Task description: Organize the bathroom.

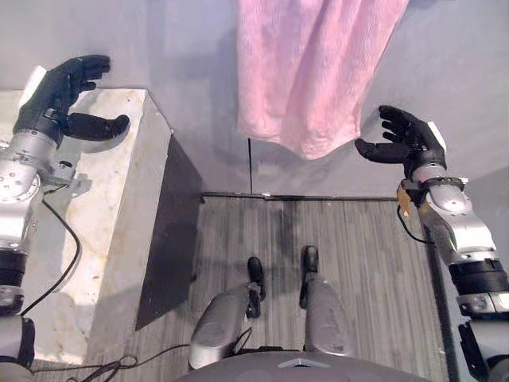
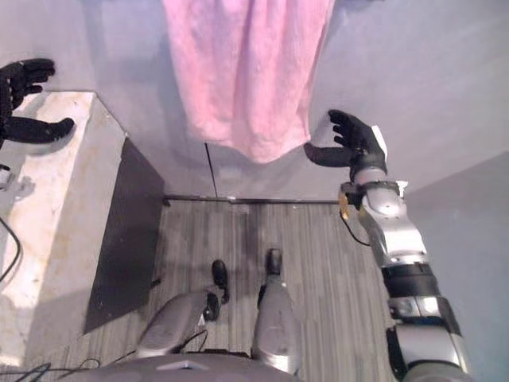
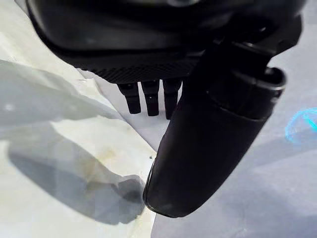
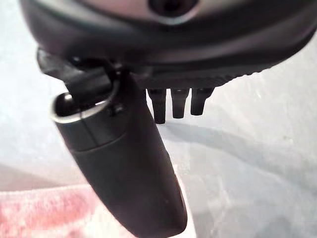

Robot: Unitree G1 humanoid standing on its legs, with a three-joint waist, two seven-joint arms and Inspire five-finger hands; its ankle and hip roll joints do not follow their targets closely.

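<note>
A pink towel hangs down the grey wall ahead, its lower edge well above the floor. My right hand is raised just right of the towel's bottom corner, open, thumb pointing toward the cloth but apart from it. In the right wrist view the towel's edge shows past the thumb. My left hand hovers open over the back end of a pale marble counter on the left, holding nothing. Its thumb shows above the marble in the left wrist view.
The counter has a dark side panel facing the striped wood floor. A dark baseboard line runs where the floor meets the wall. A grey wall closes in on the right.
</note>
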